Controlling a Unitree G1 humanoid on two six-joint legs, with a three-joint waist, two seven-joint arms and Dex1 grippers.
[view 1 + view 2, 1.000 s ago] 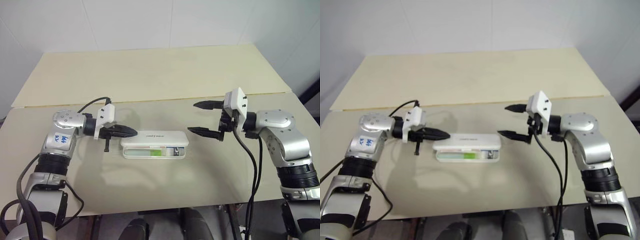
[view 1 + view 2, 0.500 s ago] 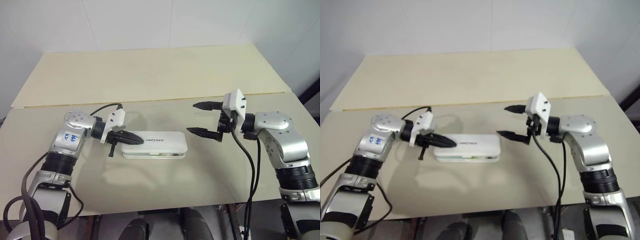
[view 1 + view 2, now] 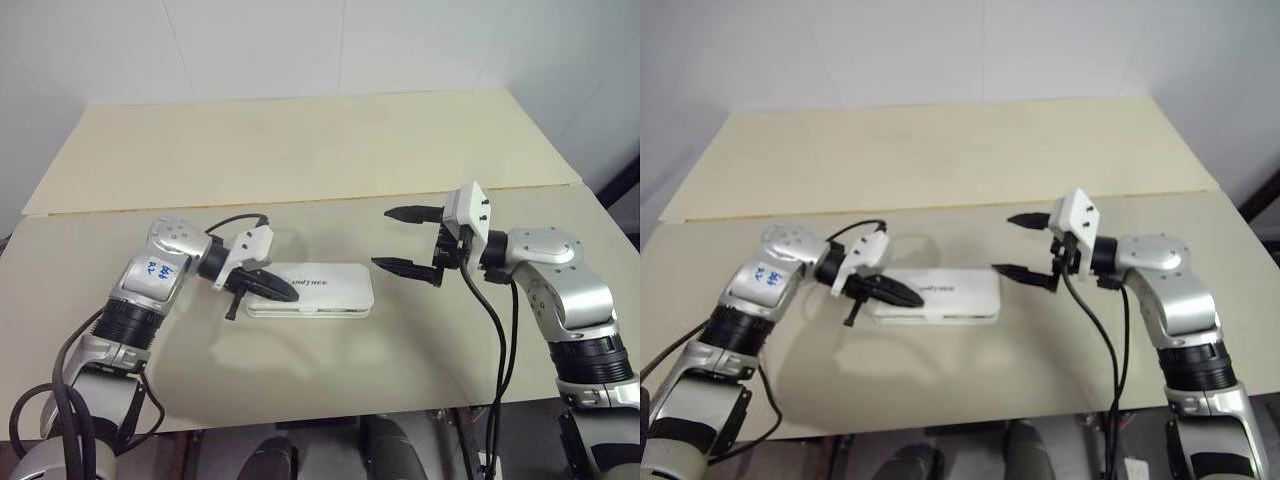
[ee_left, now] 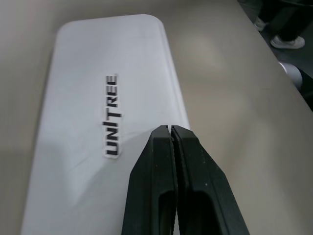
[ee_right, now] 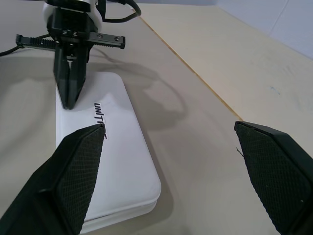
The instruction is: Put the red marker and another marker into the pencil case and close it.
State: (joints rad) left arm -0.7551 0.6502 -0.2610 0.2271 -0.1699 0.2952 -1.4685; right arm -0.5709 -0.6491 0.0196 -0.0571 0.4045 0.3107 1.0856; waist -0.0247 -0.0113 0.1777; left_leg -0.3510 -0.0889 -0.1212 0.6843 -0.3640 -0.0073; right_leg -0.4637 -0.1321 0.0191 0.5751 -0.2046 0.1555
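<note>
The pencil case lies flat on the near half of the beige table, lid down, with the "UNITREE" print facing up. Neither marker can be seen with the lid lowered; judged from this, both are inside.

The left gripper is pinched fully together and holds nothing. Its 2 black fingers press as 1 blunt tip on the lid's left end, just beside the printed lettering (the left wrist view shows the tip over the lid's near long edge).

The right gripper hangs above the table just beyond the case's right end, apart from it. It is spread as wide as it goes, and nothing sits between its fingers.

Step in hand, as a judgement: pressing the lid home.

Risks from this state:
1. Pressure at 1 end only may leave the right end unlatched. The front seam is too small to confirm.
2. A slanted push could slide the light case along the smooth table, since the right gripper does not brace it.
3. A marker lying askew inside would block the latch.
</note>
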